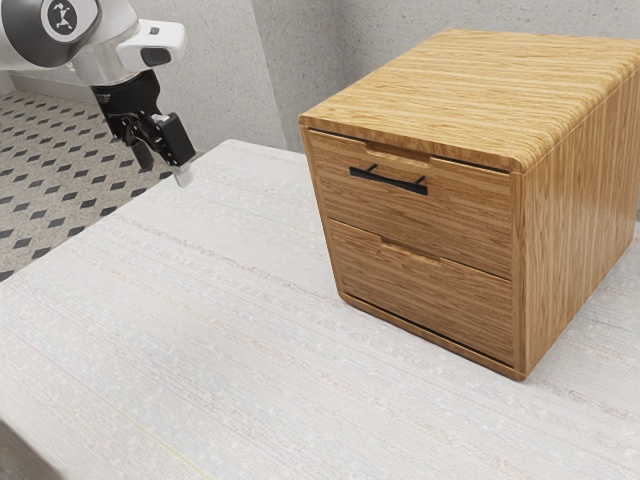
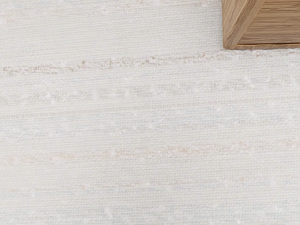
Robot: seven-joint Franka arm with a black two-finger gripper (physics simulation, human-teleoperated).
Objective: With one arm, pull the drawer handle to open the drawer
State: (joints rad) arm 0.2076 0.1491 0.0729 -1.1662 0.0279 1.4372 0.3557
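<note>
A wooden cabinet (image 1: 480,190) with two drawers stands on the table toward the exterior view's right. The upper drawer (image 1: 410,200) carries a thin black bar handle (image 1: 388,180) and sits flush with the cabinet front, as does the lower drawer (image 1: 425,290). My black gripper (image 1: 165,160) hangs above the table's far left edge, well to the left of the handle, open with nothing between its fingers. In the wrist view a lower corner of the cabinet (image 2: 260,23) shows, some way from my hand.
The pale woven-textured table (image 1: 200,330) stretches wide between my gripper and the cabinet. A patterned tile floor (image 1: 50,170) lies beyond the table's left edge, and a grey wall (image 1: 240,70) stands behind.
</note>
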